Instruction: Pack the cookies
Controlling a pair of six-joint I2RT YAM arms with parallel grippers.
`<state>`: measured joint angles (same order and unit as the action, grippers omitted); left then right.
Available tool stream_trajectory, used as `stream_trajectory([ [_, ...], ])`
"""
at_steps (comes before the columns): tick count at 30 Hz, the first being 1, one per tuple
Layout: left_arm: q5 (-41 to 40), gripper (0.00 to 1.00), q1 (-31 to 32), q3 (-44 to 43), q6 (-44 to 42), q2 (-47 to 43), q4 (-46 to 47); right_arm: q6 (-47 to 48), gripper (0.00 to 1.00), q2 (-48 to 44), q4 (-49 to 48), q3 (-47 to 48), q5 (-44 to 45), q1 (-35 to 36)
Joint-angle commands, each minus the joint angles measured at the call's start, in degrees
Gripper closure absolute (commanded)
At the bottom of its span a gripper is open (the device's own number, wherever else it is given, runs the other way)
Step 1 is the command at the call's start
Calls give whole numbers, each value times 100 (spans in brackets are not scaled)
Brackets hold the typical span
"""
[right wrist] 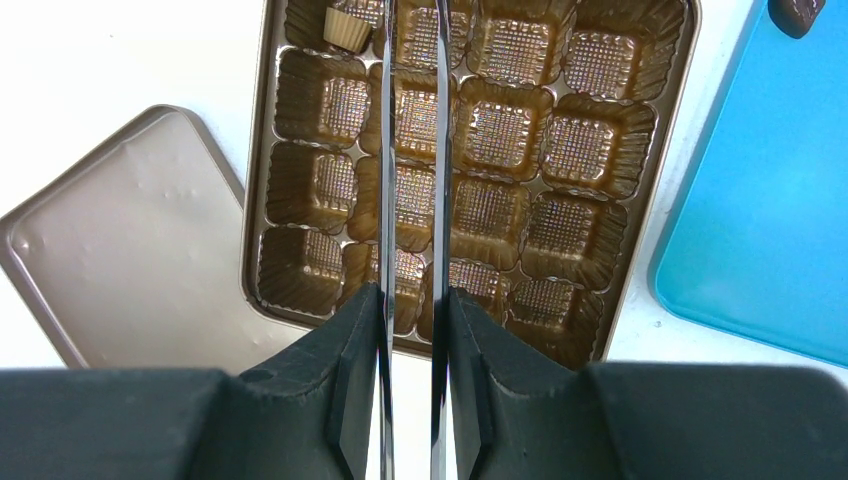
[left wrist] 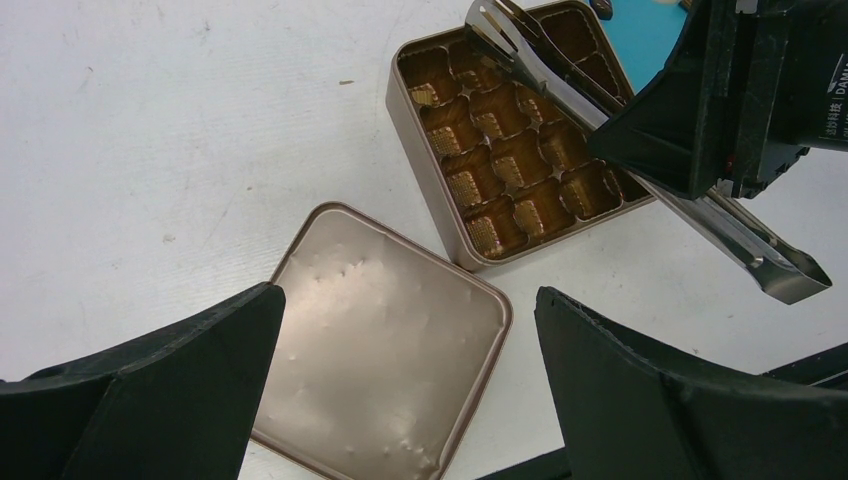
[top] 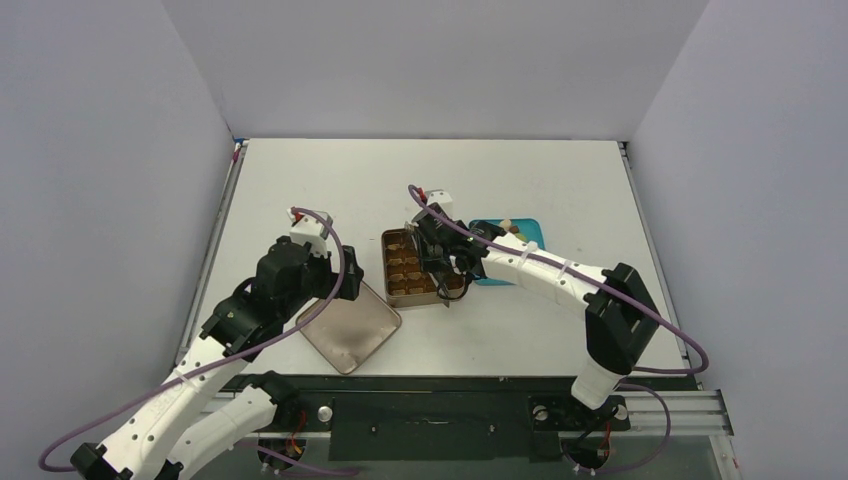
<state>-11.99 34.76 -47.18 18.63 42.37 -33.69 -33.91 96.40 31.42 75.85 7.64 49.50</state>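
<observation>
Right gripper [right wrist: 412, 310]: fingers clamped on a pair of long metal tweezers [right wrist: 385, 150], pressing them from both sides, held over the open tin.
Tweezers: they reach straight ahead from the right gripper across the tin's middle columns. Their two arms stand slightly apart, and the tips run out of the right wrist view.
Tin [right wrist: 255, 200]: gold, square, divided into small fluted compartments, directly below and ahead of the right gripper.
Tan cookie [right wrist: 347, 28]: sits in the tin's far row, ahead of the right gripper and just left of the tweezers' left arm.
Dark cookie [right wrist: 795, 12]: lies at the far edge of a blue tray [right wrist: 760, 200], ahead and well to the right of the right gripper.
Blue tray: beside the tin, on the right gripper's right.
Left gripper [left wrist: 408, 295]: fingers spread wide with nothing between them, hanging above the lid [left wrist: 385, 340].
Lid: lies flat on the white table [left wrist: 150, 120], inner face up, one corner just beside the tin.
</observation>
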Motion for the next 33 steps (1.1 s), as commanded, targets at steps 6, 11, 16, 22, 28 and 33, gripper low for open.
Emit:
stream_trajectory([
  [6,4,3,-23,-37,-44,-12,97,-114,79,-39,-356,-27,30,-20],
  [11,-8,3,-22,-43,-44,13,83,-142,76,-31,-379,-69,8,-16],
  [16,-10,3,-23,-39,-44,4,83,-146,73,-33,-380,-96,9,-10],
  [22,-1,3,-23,-46,-46,-1,84,-172,67,-37,-375,-98,16,10],
  [28,4,3,-25,-43,-44,8,88,-171,65,-44,-344,-86,43,16],
  [33,8,3,-22,-45,-44,14,87,-168,65,-140,-290,-57,136,15],
])
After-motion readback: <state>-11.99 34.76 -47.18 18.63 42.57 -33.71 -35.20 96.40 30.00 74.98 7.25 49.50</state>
